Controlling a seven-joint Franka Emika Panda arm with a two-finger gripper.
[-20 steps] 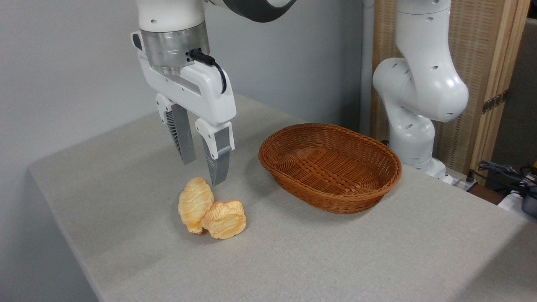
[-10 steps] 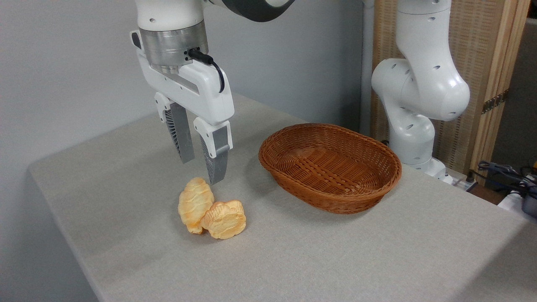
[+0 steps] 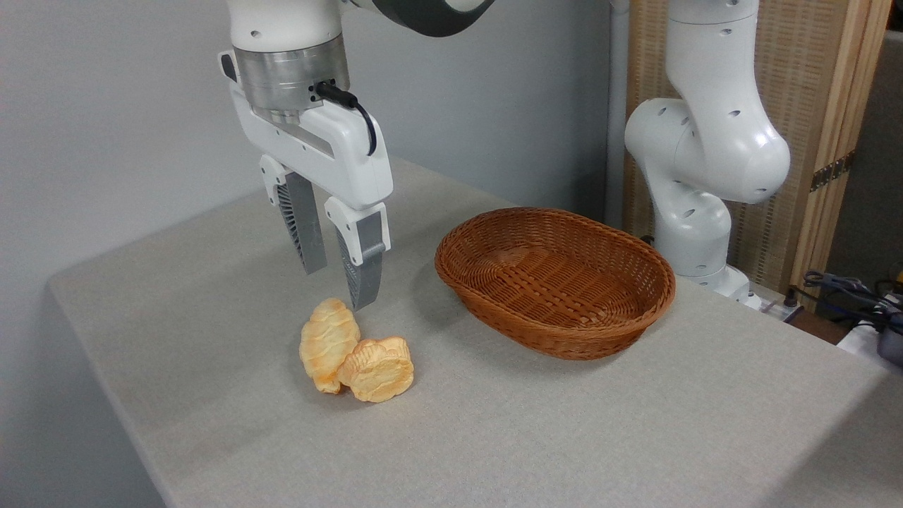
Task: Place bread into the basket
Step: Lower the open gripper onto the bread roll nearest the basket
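Bread (image 3: 377,368) lies on the table (image 3: 564,437), touching a ridged roll (image 3: 326,343) at its left and well apart from the empty basket (image 3: 555,279). Risk: with the 2 pressed together, a descent could pinch the roll or shove both. Empty gripper (image 3: 340,288), fingers fully spread, hovers above and behind, nearer the roll.

ridged oval roll (image 3: 327,343), grey table (image 3: 564,423), cables (image 3: 853,289) far right
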